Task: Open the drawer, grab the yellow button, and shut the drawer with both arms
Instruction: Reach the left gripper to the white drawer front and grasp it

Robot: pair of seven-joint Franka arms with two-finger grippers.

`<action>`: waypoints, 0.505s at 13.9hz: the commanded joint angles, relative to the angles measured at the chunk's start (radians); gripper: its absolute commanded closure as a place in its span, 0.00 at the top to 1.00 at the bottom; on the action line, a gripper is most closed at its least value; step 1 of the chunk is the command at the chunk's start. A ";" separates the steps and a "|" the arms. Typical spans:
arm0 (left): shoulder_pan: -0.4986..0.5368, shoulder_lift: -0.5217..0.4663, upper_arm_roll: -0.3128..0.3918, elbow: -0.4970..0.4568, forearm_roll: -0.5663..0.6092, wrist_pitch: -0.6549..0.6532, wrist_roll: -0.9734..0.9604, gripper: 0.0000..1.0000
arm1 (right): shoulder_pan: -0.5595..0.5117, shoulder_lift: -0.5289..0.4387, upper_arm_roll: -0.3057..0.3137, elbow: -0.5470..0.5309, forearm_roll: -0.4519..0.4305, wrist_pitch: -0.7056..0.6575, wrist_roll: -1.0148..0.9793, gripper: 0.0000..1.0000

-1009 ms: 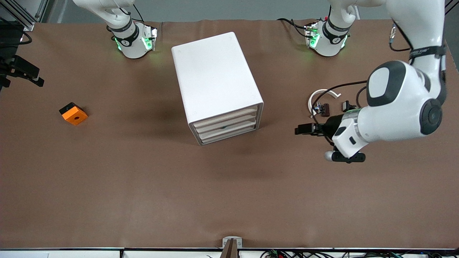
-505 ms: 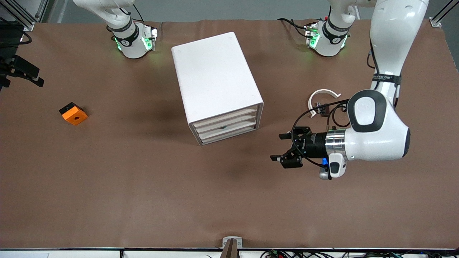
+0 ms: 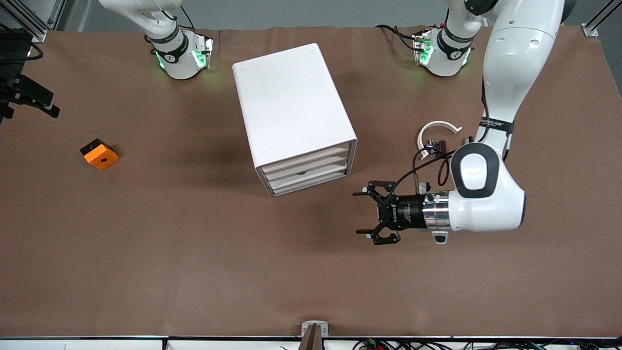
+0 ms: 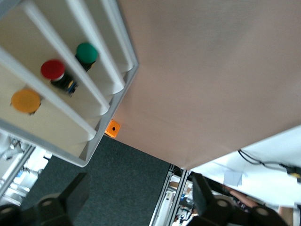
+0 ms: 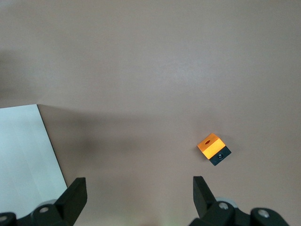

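Observation:
The white cabinet (image 3: 291, 104) stands mid-table, and its top drawer (image 3: 303, 154) sits flush and shut. In the left wrist view the orange-capped button (image 4: 26, 100) shows in the top drawer (image 4: 47, 123). My left gripper (image 3: 359, 212) is open and empty. It lies level over bare table in front of the drawers, toward the left arm's end, apart from the cabinet and facing it (image 4: 138, 188). My right gripper (image 5: 138, 188) is open and empty, high over the table on the orange block's side of the cabinet. It is at the left edge of the front view.
An orange square block (image 3: 99, 154) lies toward the right arm's end and also shows in the right wrist view (image 5: 214, 148). A red button (image 4: 52, 69) and a green button (image 4: 86, 52) sit in the lower drawers. A white curved piece (image 3: 437, 129) and small dark parts (image 3: 440, 146) lie by the left arm.
My left arm swung its open gripper over the table toward the cabinet's front and turned it level. The cabinet and the block have not moved.

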 commanded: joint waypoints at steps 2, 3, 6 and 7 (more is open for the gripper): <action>-0.037 0.014 0.012 0.031 -0.008 -0.058 -0.144 0.84 | 0.037 0.011 0.000 0.017 -0.013 -0.009 0.012 1.00; -0.039 0.023 0.012 0.031 0.021 -0.104 -0.149 0.79 | 0.043 0.012 0.000 0.017 -0.013 -0.007 0.015 1.00; -0.039 0.067 -0.002 0.038 0.057 -0.234 -0.164 0.77 | 0.044 0.014 0.000 0.017 -0.011 -0.006 0.018 1.00; -0.039 0.081 -0.004 0.045 0.057 -0.256 -0.190 0.76 | 0.044 0.020 0.001 0.017 -0.010 -0.006 0.018 1.00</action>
